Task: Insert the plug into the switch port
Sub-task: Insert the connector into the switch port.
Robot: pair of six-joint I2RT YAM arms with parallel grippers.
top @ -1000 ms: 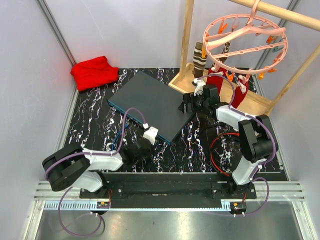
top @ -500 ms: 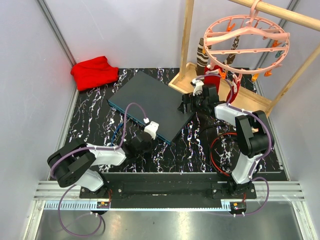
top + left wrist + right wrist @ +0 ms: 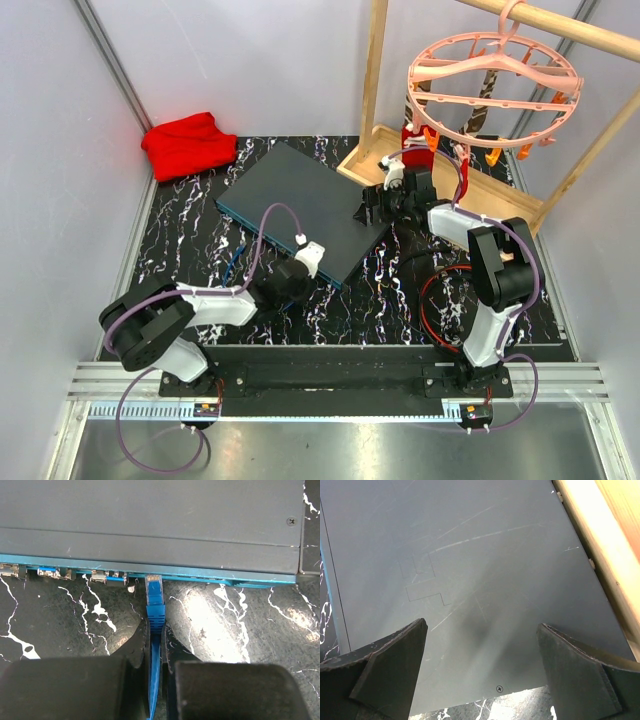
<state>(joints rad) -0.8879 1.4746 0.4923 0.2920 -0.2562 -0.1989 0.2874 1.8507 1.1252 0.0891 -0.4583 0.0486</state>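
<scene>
The switch (image 3: 300,205) is a flat dark grey box lying on the black marbled mat, with its teal front edge (image 3: 200,576) facing my left arm. My left gripper (image 3: 156,636) is shut on the blue cable just behind the blue plug (image 3: 155,600). The plug's clear tip (image 3: 153,580) meets the teal edge, right of several small sockets (image 3: 107,575); whether it sits inside a port I cannot tell. From above, the left gripper (image 3: 285,280) is at the switch's near front edge. My right gripper (image 3: 482,630) is open, its fingers spread over the switch's top (image 3: 470,570) near its back corner (image 3: 372,210).
A wooden rack base (image 3: 480,195) lies right behind the switch, with a pink clip hanger (image 3: 490,85) hanging above it. A red cloth (image 3: 188,143) sits at the far left. A red cable loop (image 3: 445,300) lies by the right arm's base.
My left arm has pushed forward, bringing the plug up to the switch's front edge. The pink hanger is swinging. The right gripper has stayed over the switch's corner.
</scene>
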